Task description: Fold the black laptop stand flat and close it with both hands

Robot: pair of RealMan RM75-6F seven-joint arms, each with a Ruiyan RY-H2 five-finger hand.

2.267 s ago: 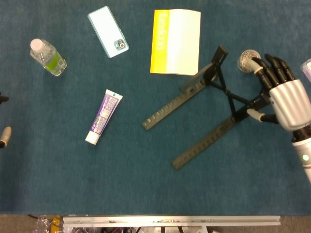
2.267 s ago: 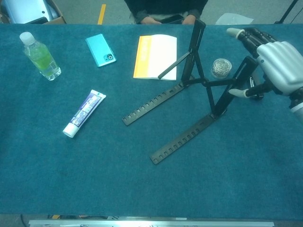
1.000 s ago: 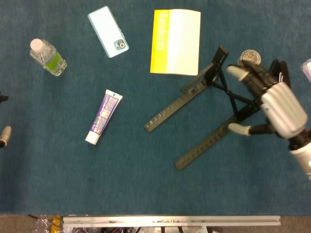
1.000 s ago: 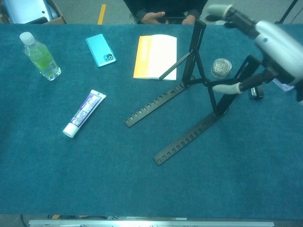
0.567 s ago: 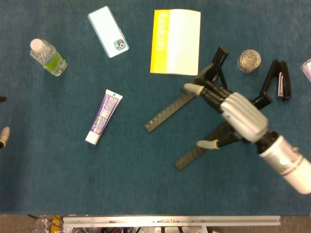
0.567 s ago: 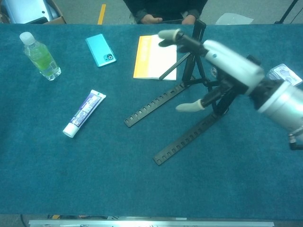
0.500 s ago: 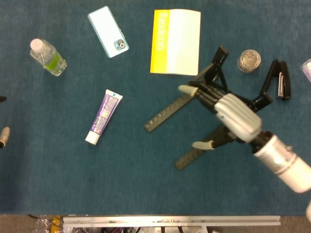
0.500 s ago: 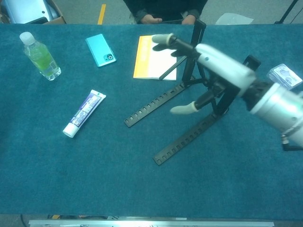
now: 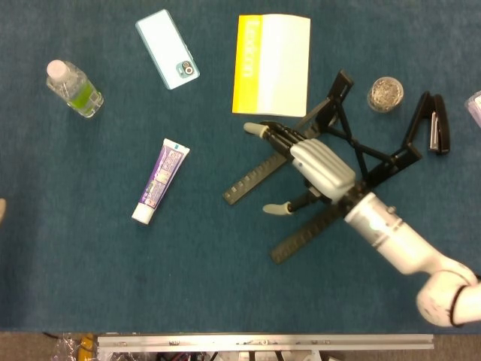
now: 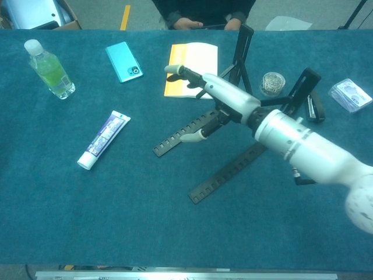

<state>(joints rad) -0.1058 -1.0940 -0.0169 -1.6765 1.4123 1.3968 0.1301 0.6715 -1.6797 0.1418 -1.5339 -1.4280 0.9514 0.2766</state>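
Head view is showing the black laptop stand (image 9: pixel 331 169) lying right of centre in the frame, its two notched rails running long from lower left to upper right, with the cross-braces and raised supports at the upper-right end, still opened up and not yet flat. The right hand (image 9: pixel 312 169) is reaching in from the lower right and hanging over the upper rail, so the stand is lying directly beneath and to the right of the fingers (image 9: pixel 272 132), which are pointing toward the upper left of the frame. The fingers are stretched out and spread, the thumb splayed off toward the lower left; the hand is gripping nothing, and whether the palm is touching the rail cannot be told.

In the chest view the right hand (image 10: pixel 218 96) is showing at centre, above the upper rail, with the stand (image 10: pixel 262 125) behind it.

Only a fingertip of the left hand is appearing, at the far left edge of the head view, so the right is clearly the nearer one.
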